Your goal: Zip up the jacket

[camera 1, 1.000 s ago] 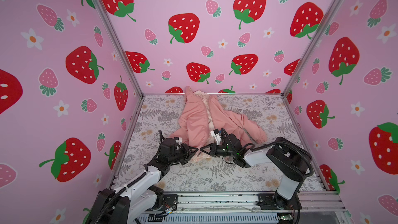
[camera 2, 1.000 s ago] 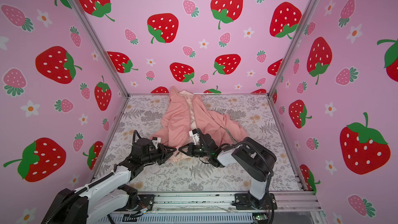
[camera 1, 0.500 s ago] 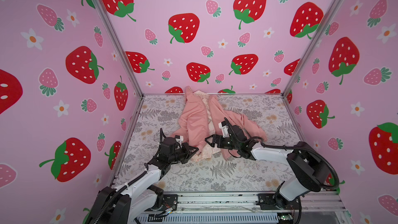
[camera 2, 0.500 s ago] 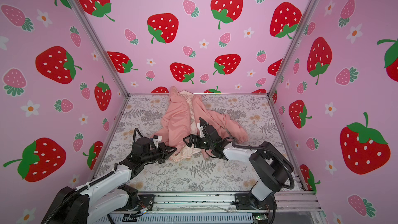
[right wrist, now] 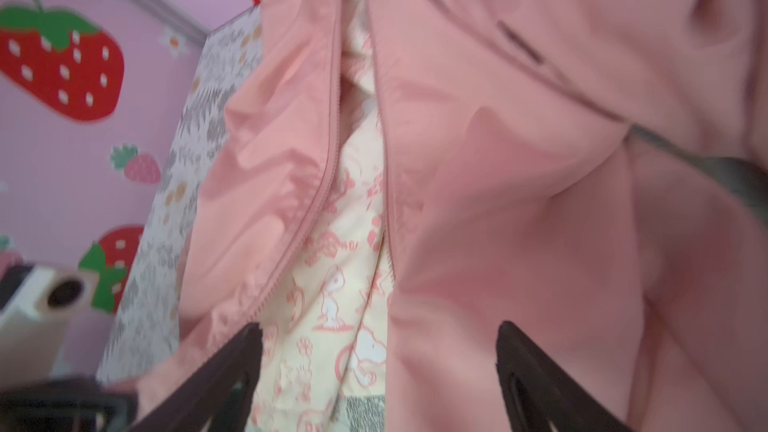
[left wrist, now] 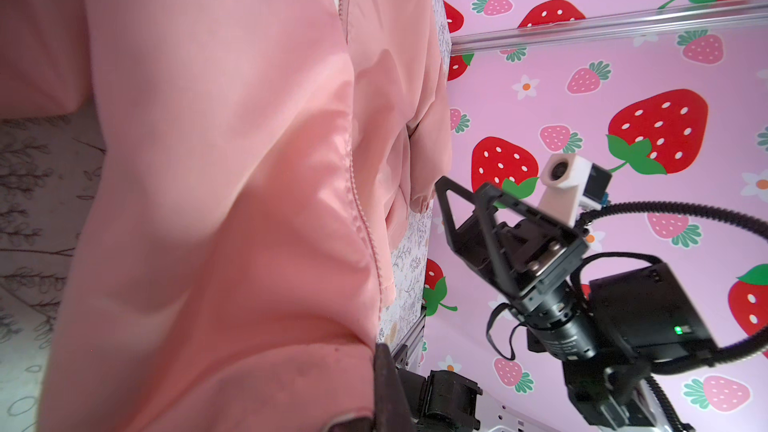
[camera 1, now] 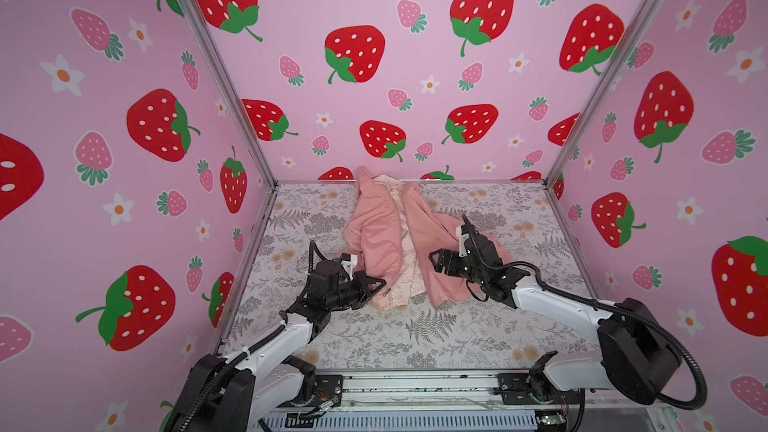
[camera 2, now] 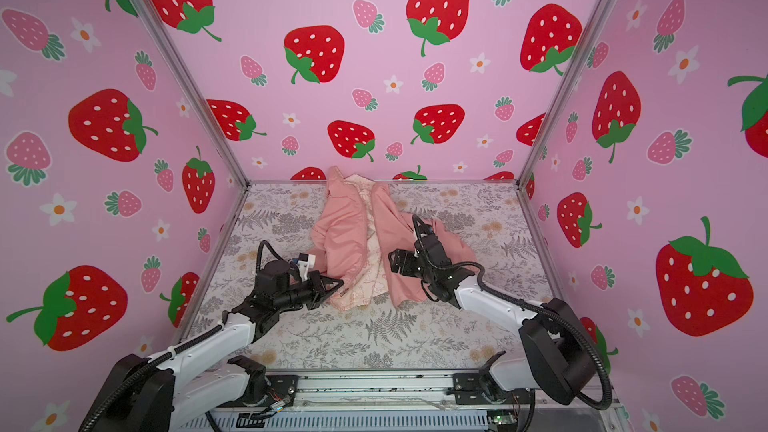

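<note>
The salmon-pink jacket [camera 1: 380,238] [camera 2: 343,238] lies unzipped on the table, its two front panels apart with cream cartoon lining [right wrist: 345,284] showing between them. My left gripper [camera 1: 380,283] [camera 2: 338,283] is shut on the bottom hem of the jacket's left panel [left wrist: 208,201]; one dark finger [left wrist: 386,388] presses the fabric. My right gripper [camera 1: 433,261] [camera 2: 394,261] [right wrist: 380,351] hovers open over the right panel [right wrist: 519,201], holding nothing. Pink zipper teeth [right wrist: 307,222] run along the left panel's edge. The zipper slider is not visible.
The floral-print table [camera 1: 415,338] is enclosed by strawberry-print walls [camera 1: 415,56] at the back and both sides. A metal rail [camera 1: 415,384] with the arm bases runs along the front. The right arm [left wrist: 561,284] shows in the left wrist view.
My right gripper, shut beside the left one at the hem a second ago, has opened and drawn back right over the right panel. The panels now lie further apart. The left gripper rose and tilted slightly.
</note>
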Available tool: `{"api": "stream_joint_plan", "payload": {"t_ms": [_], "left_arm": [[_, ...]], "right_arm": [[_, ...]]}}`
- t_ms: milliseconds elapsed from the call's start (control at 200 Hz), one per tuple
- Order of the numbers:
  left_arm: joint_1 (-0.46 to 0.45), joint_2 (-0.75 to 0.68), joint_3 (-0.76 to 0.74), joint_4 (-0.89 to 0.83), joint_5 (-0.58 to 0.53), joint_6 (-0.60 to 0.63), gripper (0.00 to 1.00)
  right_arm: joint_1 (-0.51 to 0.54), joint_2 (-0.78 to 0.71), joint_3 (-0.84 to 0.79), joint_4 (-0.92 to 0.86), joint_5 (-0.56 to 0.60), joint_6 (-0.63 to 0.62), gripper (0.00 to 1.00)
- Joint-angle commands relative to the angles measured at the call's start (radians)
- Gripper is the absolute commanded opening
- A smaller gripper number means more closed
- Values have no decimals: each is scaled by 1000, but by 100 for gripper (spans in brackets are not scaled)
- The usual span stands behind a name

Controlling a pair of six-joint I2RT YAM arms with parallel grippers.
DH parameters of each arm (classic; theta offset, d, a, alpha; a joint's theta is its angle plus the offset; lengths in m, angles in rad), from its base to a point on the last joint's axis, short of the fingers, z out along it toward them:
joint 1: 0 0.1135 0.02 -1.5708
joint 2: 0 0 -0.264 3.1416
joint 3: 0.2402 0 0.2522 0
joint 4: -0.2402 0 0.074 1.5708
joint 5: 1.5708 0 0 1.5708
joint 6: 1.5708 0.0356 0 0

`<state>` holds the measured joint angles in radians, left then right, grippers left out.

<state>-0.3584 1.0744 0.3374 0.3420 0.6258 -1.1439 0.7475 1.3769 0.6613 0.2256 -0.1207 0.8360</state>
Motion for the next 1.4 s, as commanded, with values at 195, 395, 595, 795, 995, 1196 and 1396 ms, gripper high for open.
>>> {"api": "stream_joint_plan", "payload": {"t_ms": [195,395,595,795,995,1196,1396], "left_arm": [[-1,4,28,47,25,18,0],[-1,1,17,57,31,12,0],[-1,-8,10,66,38,6,0],[-2,-10,-2,80,47,-7,0],[-2,-8,-7,98,57,-18,0],[-3,-14,-9,94,61,-15,0],[-2,-19,-17,94,76,3,40]], "right_arm": [[123,187,-93,619,-330,462,66],[156,291,-80,779,-334,585,65],[170,372,-45,861,-339,645,60],[173,402,9,868,-342,652,55],[174,444,56,883,-357,670,44],[173,456,57,888,-356,682,18],[172,423,51,813,-348,646,0]]}}
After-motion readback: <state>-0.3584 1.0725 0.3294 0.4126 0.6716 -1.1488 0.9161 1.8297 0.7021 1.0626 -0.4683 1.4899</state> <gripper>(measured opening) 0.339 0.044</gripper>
